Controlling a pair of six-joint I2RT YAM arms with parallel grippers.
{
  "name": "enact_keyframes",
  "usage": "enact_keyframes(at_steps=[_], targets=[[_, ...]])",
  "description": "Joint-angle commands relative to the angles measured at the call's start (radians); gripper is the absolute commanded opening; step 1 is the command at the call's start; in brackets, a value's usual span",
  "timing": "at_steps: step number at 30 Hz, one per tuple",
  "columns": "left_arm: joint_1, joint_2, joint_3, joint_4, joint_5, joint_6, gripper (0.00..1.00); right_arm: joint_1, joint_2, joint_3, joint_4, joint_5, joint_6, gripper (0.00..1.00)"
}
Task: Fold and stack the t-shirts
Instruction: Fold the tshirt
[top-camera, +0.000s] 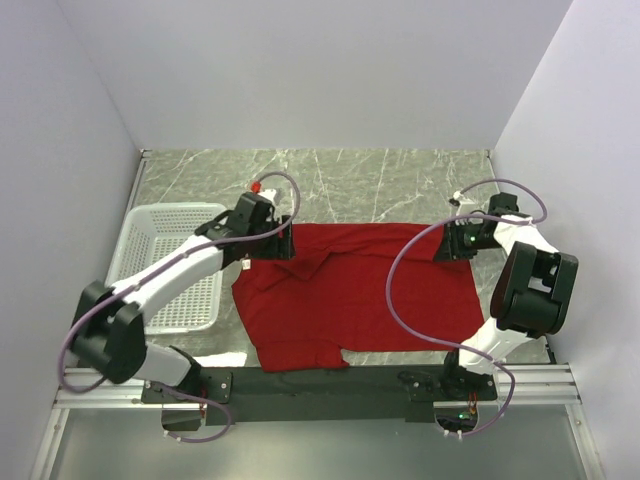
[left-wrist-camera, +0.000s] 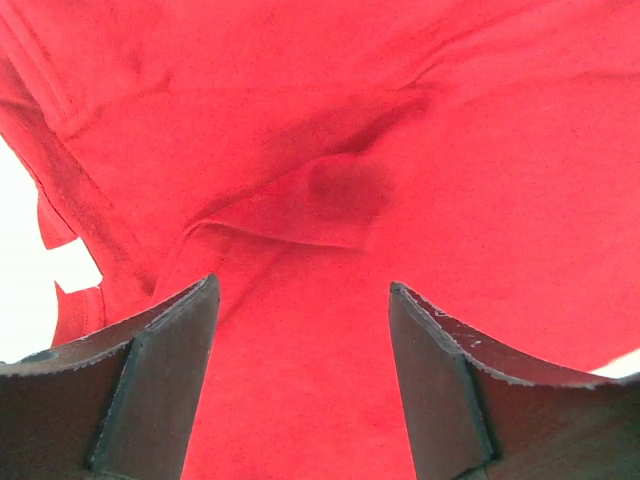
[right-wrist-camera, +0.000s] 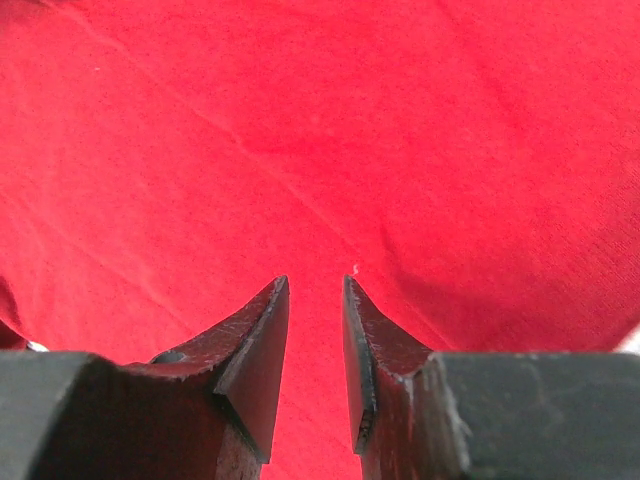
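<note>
The deep-red t-shirt (top-camera: 360, 295) lies spread on the marble table, rumpled along its far left edge. My left gripper (top-camera: 285, 245) is over the shirt's far left corner. In the left wrist view it (left-wrist-camera: 302, 284) is wide open just above the cloth (left-wrist-camera: 330, 120), with a raised fold ahead of it. My right gripper (top-camera: 445, 245) is over the shirt's far right corner. In the right wrist view it (right-wrist-camera: 315, 280) has its jaws a narrow gap apart over smooth cloth (right-wrist-camera: 300, 120), with nothing pinched. A white tag shows at the shirt's left edge.
A white mesh basket (top-camera: 165, 240) stands at the left, under my left arm. White walls close in the table (top-camera: 350, 180) at the back and both sides. The black mounting rail (top-camera: 320, 380) runs along the near edge.
</note>
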Motion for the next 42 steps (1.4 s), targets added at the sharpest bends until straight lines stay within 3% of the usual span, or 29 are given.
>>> enact_keyframes(at_steps=[1,4,10,16,23,27,30,33,34,35,36,38,42], targets=[[0.0,0.074,0.001,-0.005,-0.031,0.047,0.73,0.03,-0.042,-0.002,0.013,0.0,0.009,0.36],[-0.002,0.118,0.043,-0.022,-0.051,0.107,0.72,0.036,-0.042,-0.002,0.018,-0.004,0.014,0.36],[-0.004,0.166,0.136,-0.094,-0.027,0.387,0.64,0.035,-0.043,-0.012,0.022,-0.009,0.015,0.36],[-0.007,0.141,0.058,-0.07,0.049,0.698,0.66,0.038,-0.045,-0.001,0.01,-0.026,-0.003,0.36],[-0.005,0.174,0.047,-0.004,0.047,0.766,0.64,0.169,-0.006,0.08,-0.187,-0.157,-0.1,0.38],[-0.005,0.117,0.039,0.053,0.018,0.719,0.62,0.352,0.043,0.139,-0.245,-0.277,-0.043,0.38],[-0.004,0.005,-0.001,0.116,-0.016,0.623,0.64,0.513,0.044,0.154,-0.142,-0.29,0.099,0.38],[-0.002,-0.136,-0.053,0.15,-0.126,0.463,0.7,0.695,0.012,0.154,0.008,-0.179,0.169,0.41],[0.0,-0.173,-0.079,0.15,-0.157,0.379,0.74,0.746,0.001,0.151,0.087,-0.077,0.163,0.42],[0.0,-0.251,-0.094,0.151,-0.207,0.325,0.79,0.785,-0.014,0.15,0.119,-0.037,0.152,0.45],[0.003,-0.291,-0.108,0.131,-0.294,0.215,0.92,0.859,-0.019,0.146,0.151,0.009,0.132,0.48],[0.007,-0.406,-0.137,0.095,-0.368,0.12,0.99,0.921,-0.016,0.154,0.223,0.109,0.127,0.5],[0.035,-0.57,-0.168,0.003,-0.439,-0.057,0.99,1.081,0.049,0.214,0.28,0.365,0.113,0.5]])
